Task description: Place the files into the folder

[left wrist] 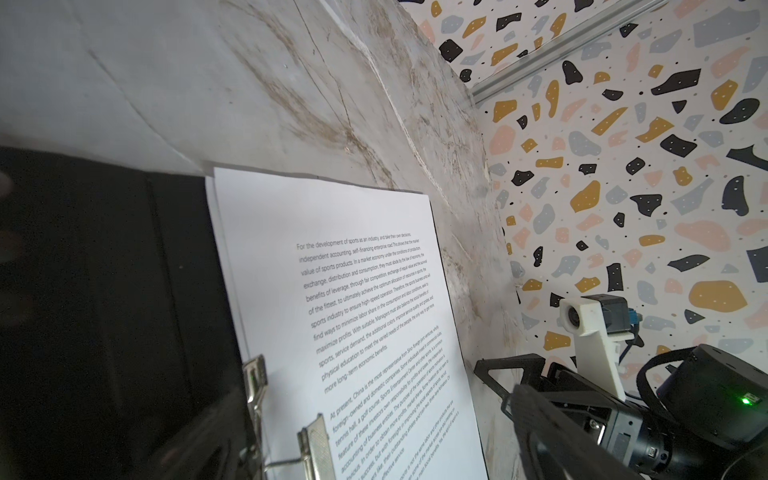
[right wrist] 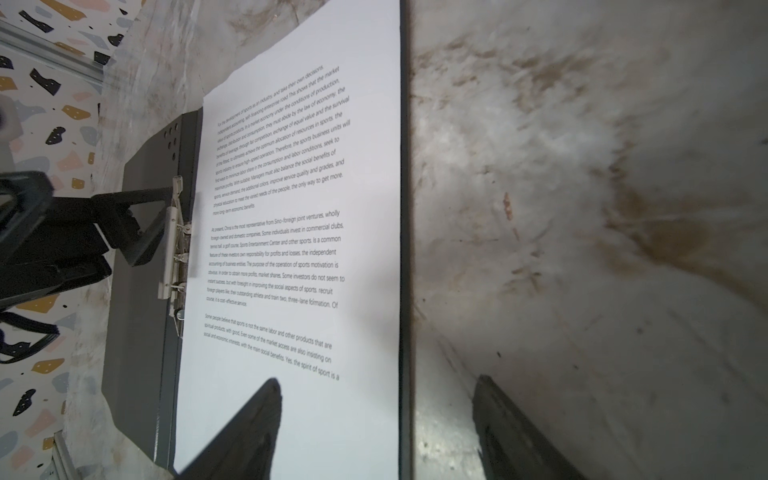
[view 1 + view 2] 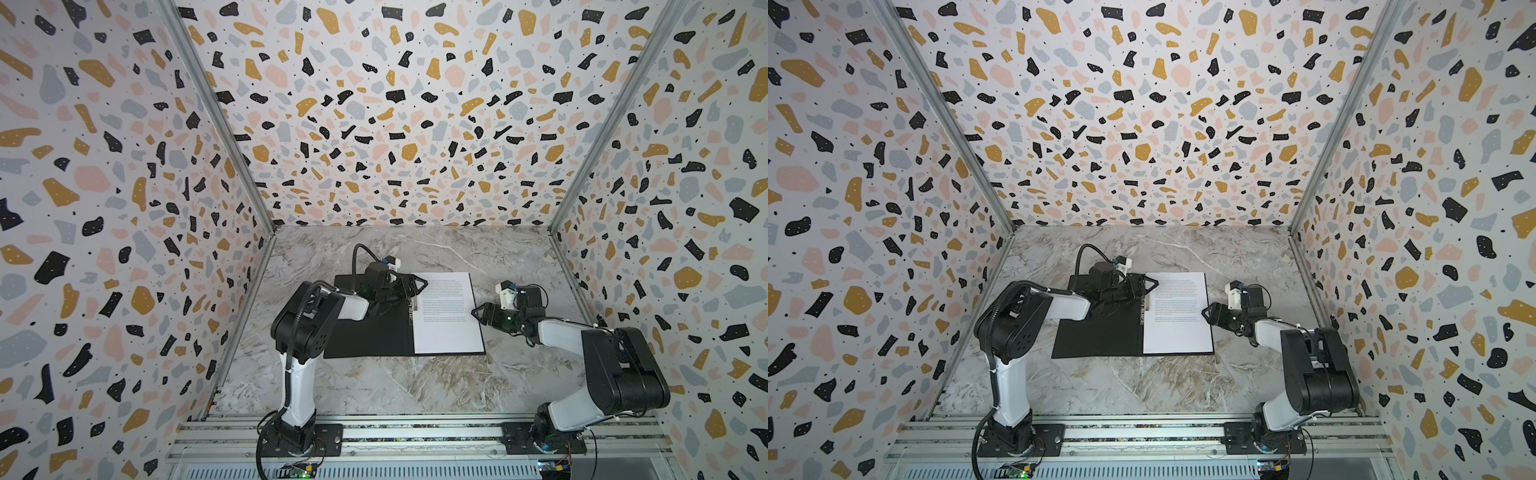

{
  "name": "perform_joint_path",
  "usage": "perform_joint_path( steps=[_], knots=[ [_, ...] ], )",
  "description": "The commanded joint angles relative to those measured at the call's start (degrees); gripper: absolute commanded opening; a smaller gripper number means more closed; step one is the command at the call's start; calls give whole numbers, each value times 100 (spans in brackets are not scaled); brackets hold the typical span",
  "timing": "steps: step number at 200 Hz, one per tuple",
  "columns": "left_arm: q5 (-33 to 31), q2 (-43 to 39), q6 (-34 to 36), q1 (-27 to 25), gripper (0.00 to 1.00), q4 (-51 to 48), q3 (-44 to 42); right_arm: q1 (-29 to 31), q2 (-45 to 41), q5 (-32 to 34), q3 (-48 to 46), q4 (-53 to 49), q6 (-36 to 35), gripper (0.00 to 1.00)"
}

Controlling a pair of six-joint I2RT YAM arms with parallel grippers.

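We see the folder (image 3: 365, 332) lying open on the marble-patterned table (image 3: 374, 386), its matte black inside facing up. The printed text sheet (image 3: 446, 328) lies flat on its right half, crisp, white and squarely aligned. In the left wrist view a second white edge (image 1: 211, 208) peeks out from under it, though we cannot read what is on it. So the filing looks largely done. We judge that fastening the shiny metal spine clip (image 2: 172, 245), which stands raised, and shutting the cover are what remains. The left gripper (image 3: 415, 286) hangs over the spine beside that clip, jaws wide and empty. The right gripper (image 3: 478, 311) straddles the sheet's outer edge, jaws apart, holding nothing.
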Motion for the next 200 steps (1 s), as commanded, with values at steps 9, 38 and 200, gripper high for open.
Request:
perform_joint_path(
  steps=[9, 38, 200],
  knots=[
    [161, 8, -134, 31, 100, 388, 54, -25, 43, 26, -28, -119, 10, 73],
    [182, -30, -190, 31, 100, 469, 12, -27, 12, 32, -76, -135, 19, 73],
    [224, -545, -390, 31, 100, 1029, -512, -23, -256, 69, -319, -97, 58, 73]
  ],
)
